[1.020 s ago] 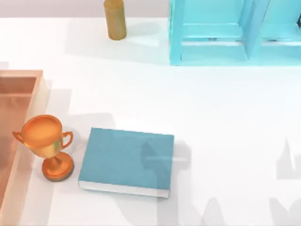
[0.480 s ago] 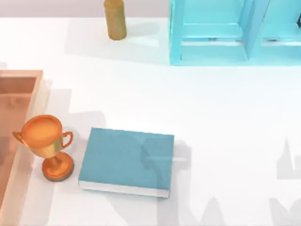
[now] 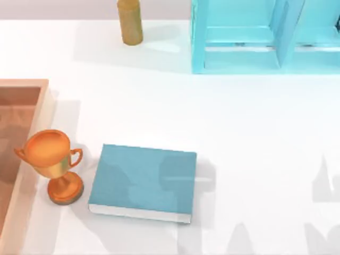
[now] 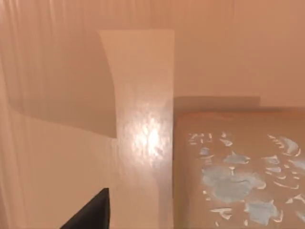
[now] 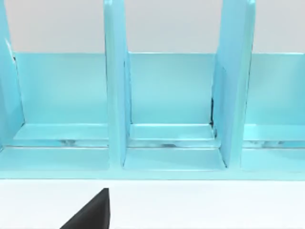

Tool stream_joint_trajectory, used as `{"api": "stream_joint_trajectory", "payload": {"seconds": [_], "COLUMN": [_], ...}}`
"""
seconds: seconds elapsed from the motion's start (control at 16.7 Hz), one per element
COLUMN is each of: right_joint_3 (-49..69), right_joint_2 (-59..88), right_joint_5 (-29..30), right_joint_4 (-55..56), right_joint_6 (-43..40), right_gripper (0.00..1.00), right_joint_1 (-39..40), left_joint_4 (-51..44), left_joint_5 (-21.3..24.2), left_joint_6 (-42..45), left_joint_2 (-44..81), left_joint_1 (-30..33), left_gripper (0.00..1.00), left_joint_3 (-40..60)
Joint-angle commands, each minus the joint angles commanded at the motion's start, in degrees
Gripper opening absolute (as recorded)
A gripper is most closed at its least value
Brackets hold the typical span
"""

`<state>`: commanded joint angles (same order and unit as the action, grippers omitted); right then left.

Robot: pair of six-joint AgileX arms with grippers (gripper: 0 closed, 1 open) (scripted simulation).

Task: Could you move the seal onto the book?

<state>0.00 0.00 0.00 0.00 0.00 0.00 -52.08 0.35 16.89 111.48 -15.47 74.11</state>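
Observation:
The book (image 3: pixel 142 182) lies flat on the white table at the front left, with a teal-blue cover and white page edges. The seal is out of view. The left wrist view is close on tan wooden surfaces: an upright pale panel (image 4: pixel 143 129) and a brown face with pale blue marks (image 4: pixel 238 176). A dark part of my left gripper (image 4: pixel 88 215) shows at that view's edge. A dark part of my right gripper (image 5: pixel 88 212) shows over the white table, facing the cyan shelf unit (image 5: pixel 167 109).
An orange two-handled trophy cup (image 3: pixel 53 162) stands just left of the book. A wooden tray (image 3: pixel 24 85) runs along the left edge. A tan bottle-shaped object (image 3: pixel 129 21) stands at the back. The cyan shelf unit (image 3: pixel 265 37) fills the back right.
Arm shadows have shifted left across the book and into the wooden tray. The book, the trophy cup and the tan object have not moved.

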Motion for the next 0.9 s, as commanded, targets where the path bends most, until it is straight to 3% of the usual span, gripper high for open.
{"api": "stream_joint_trajectory", "payload": {"seconds": [0.3, 0.9], "right_joint_3": [0.00, 0.00], "right_joint_2": [0.00, 0.00], "right_joint_5": [0.00, 0.00], "right_joint_4": [0.00, 0.00], "right_joint_6": [0.00, 0.00], "right_gripper": [1.00, 1.00], "right_joint_1": [0.00, 0.00], "left_joint_4": [0.72, 0.72], "left_joint_5": [0.00, 0.00], "left_joint_6": [0.01, 0.01], "left_joint_2": [0.27, 0.27], "left_joint_1": [-0.01, -0.01], "left_gripper": [1.00, 0.25], "left_joint_3": [-0.64, -0.64]}}
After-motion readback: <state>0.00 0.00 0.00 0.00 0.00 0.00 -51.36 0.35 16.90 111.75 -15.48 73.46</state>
